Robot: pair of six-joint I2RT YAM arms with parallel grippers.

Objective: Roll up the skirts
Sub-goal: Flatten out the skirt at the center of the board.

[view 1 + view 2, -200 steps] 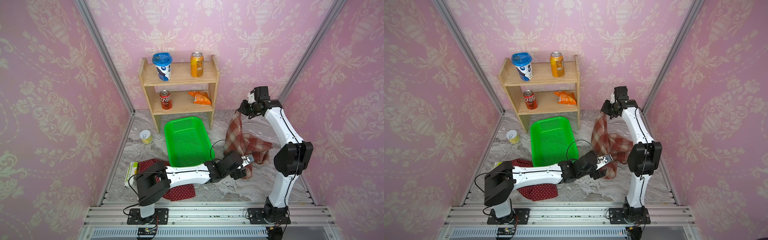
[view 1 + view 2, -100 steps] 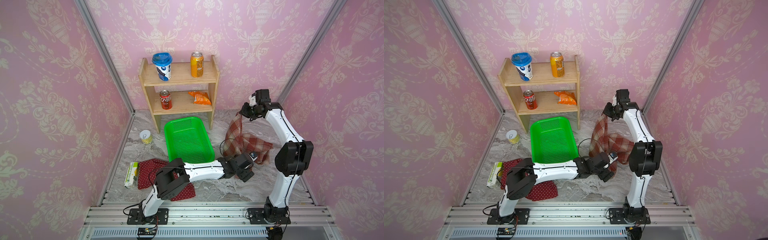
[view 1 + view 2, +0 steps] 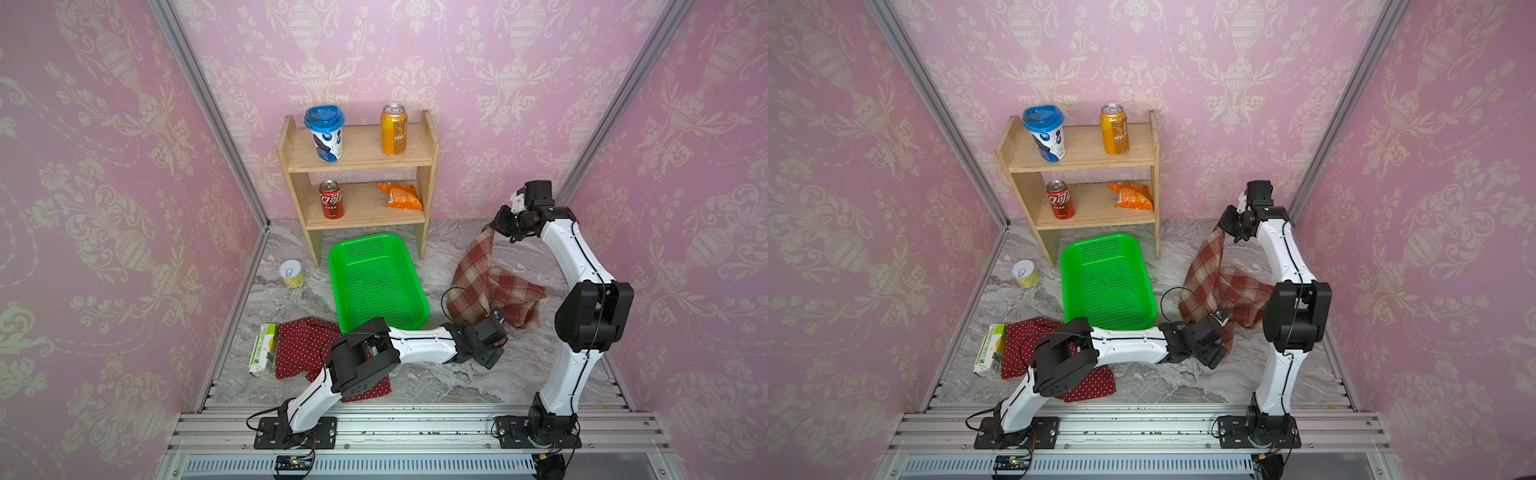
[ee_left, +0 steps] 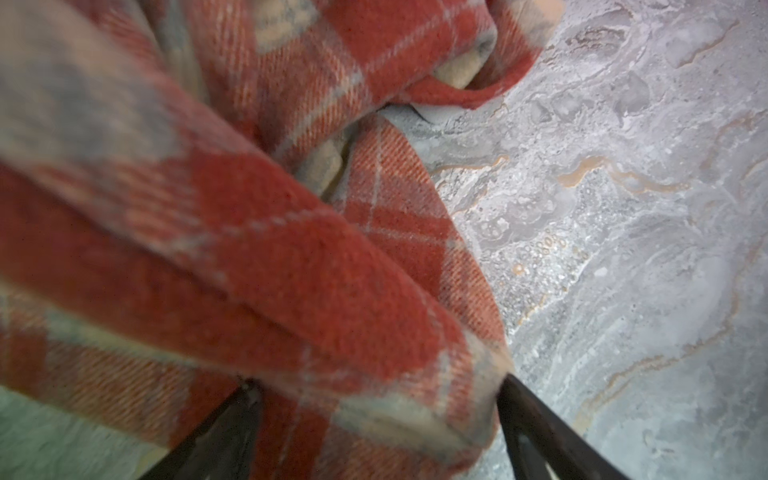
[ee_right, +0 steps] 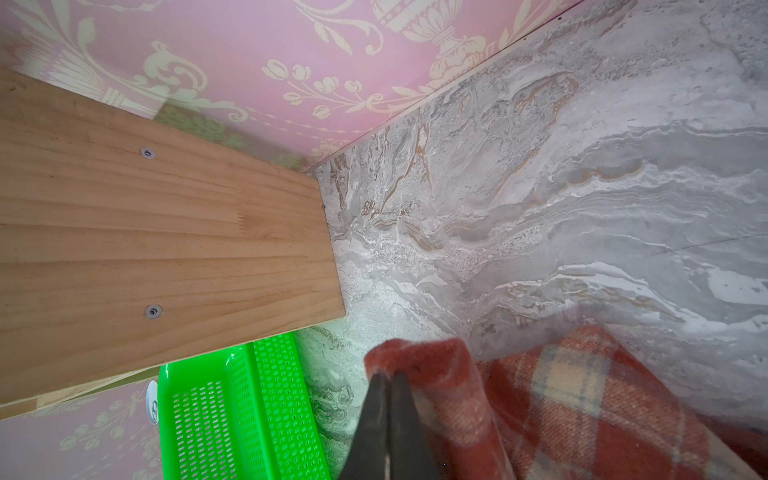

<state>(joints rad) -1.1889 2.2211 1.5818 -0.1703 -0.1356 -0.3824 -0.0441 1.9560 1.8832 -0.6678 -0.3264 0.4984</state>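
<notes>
The dotted skirt (image 3: pixel 299 345) lies flat at 7 o'clock on the table (image 3: pixel 436 382). The left tool (image 4: pixel 378 392) stands open around a fold of the plaid skirt (image 3: pixel 478 274), at 4 o'clock. The right tool (image 5: pixel 388 380) is closed on this skirt's corner and holds it up at 2 o'clock.

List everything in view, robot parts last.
plaid skirt: 1, red-cream-tan, right of basket, corner lifted
dotted skirt: 1, dark red, front left
basket: 1, green, centre
shelf: 1, wooden, back wall
cup: 1, blue-lidded, top shelf
orange can: 1, orange, top shelf
red can: 1, red, lower shelf
snack bag: 1, orange, lower shelf
tin: 1, yellow, left of basket
carton: 1, green-white, beside dotted skirt
left end effector: 1, black, open around plaid fold
right end effector: 1, black, shut on lifted corner
</notes>
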